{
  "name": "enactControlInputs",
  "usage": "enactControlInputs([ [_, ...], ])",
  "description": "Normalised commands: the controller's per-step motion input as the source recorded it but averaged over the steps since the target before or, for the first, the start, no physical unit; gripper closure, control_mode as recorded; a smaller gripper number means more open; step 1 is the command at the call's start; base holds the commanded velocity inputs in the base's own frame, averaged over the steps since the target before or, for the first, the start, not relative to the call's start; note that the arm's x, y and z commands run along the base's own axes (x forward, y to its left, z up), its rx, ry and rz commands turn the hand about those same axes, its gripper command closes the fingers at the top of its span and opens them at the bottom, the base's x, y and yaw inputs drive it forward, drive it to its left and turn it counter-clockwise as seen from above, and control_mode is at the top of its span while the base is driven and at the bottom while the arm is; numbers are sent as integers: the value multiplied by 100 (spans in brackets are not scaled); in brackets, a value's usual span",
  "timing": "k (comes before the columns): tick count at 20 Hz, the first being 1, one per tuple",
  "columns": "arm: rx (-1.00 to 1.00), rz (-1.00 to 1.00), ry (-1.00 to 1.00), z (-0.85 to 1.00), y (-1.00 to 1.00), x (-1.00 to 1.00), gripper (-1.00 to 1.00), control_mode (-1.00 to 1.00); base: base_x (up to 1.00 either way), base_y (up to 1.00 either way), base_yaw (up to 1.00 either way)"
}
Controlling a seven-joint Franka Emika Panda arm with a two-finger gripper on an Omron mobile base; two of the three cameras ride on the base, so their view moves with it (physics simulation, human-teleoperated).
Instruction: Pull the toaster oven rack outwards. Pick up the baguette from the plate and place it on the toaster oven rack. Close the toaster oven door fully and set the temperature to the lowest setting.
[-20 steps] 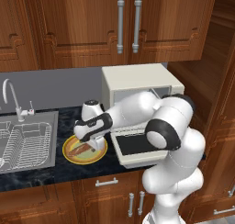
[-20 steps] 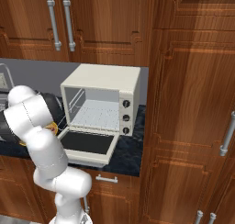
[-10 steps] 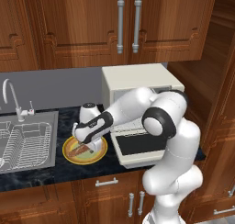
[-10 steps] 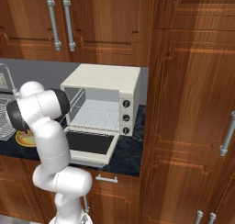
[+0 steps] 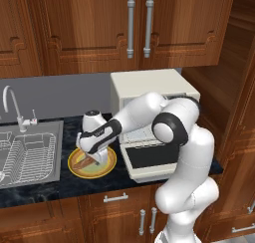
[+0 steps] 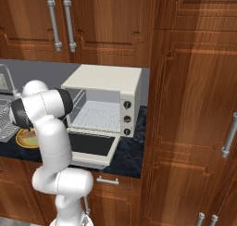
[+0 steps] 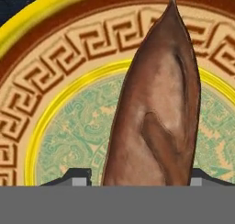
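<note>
While the two dark fingertips (image 7: 75, 176) stand at the bottom of the hand view on either side of the baguette (image 7: 158, 113), the loaf runs up between them toward the top of the frame, its pointed end over the patterned rim of the plate (image 7: 69, 48). The gripper (image 5: 94, 155) sits low over the plate (image 5: 108, 165) at the lower left of the left base view, its jaws astride the bread; whether the pads already press on the crust I cannot tell, since only the tips show and a sliver of plate seems visible beside each. The baguette (image 5: 81, 162) lies flat on the plate, on the dark surface (image 5: 40, 189) between the sink and the oven.

The step in hand looks to be the grasp. To do it well, I would keep the hand square across the loaf, close evenly until both pads bear on its sides, and lift straight up only once it is firmly pinched, so the rounded crust does not roll out or drag the plate.

Farther right, the toaster oven door (image 6: 92, 145) hangs open and flat, and the toaster oven rack (image 6: 99, 121) shows as a pale grid in the cavity of the toaster oven (image 6: 111, 84), seemingly drawn forward, with the three knobs down the right panel.
</note>
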Motion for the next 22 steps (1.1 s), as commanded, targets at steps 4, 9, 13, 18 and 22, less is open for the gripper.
enactControlInputs([
  [4,0,0,-1,0,0,1,100,-100,0,0,0],
  [9,0,-1,-13,33,0,-16,100,-100,0,0,0],
  [13,0,-2,-5,74,-1,-21,100,-100,0,0,0],
  [18,0,-7,0,97,0,-20,100,-100,0,0,0],
  [22,-3,-7,0,100,0,-26,100,-100,0,0,0],
])
